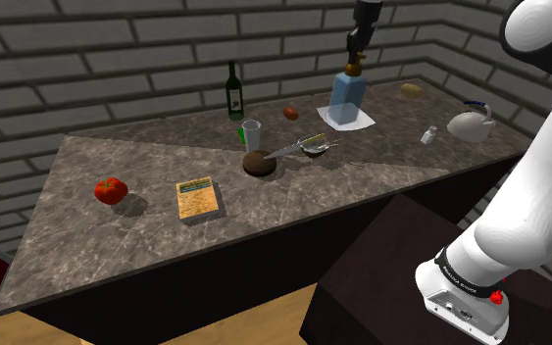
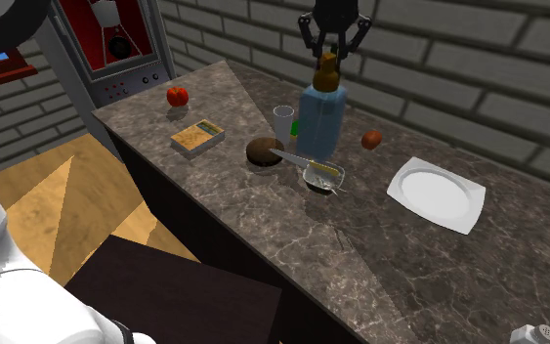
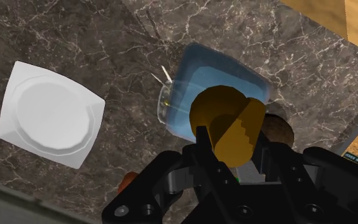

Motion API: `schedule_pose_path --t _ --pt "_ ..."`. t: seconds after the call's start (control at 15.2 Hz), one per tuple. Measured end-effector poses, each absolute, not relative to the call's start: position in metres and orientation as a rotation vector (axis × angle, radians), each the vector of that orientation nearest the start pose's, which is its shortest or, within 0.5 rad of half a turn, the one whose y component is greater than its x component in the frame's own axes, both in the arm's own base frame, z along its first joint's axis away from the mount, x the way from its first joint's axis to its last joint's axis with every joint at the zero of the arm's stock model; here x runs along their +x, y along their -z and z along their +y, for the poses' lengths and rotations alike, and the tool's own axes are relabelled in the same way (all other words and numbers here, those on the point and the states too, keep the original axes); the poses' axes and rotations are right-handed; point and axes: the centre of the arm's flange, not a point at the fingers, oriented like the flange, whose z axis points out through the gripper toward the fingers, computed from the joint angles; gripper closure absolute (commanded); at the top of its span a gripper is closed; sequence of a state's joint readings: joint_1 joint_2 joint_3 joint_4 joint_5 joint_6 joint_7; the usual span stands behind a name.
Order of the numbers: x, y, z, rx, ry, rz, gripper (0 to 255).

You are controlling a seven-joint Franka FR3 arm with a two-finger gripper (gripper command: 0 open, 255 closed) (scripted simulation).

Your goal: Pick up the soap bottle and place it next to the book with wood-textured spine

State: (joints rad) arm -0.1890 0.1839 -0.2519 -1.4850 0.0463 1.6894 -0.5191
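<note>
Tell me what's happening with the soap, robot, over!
Pincer shut on soap bottle cap. Bottle hangs above counter. Glass stands between it and book.

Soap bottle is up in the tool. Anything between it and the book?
Yes: a clear glass, a round brown loaf and a bowl with a knife stand between the soap bottle and the book. Kept high, it should clear them.

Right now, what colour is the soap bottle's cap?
Brownish gold cap on the soap bottle, clearest in the wrist view.

Grey brick walls point(image 1: 117, 59), dark marbled counter point(image 1: 68, 240), wooden floor point(image 2: 38, 195) (red-fronted cabinet point(image 2: 126, 78) beyond)
</note>
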Motion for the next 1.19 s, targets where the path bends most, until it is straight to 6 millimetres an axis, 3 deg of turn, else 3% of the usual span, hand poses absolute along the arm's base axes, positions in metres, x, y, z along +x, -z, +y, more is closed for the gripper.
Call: schedule_pose_path --t 0.59,0.73,1.19 --pt "0.567 -0.619 -0.247 -3.151 0.037 -0.123 255" --pt "0.568 -0.617 -0.234 -3.151 0.037 -0.123 255" --pt "0.577 -0.583 -0.151 -3.15 0.035 -0.124 255"
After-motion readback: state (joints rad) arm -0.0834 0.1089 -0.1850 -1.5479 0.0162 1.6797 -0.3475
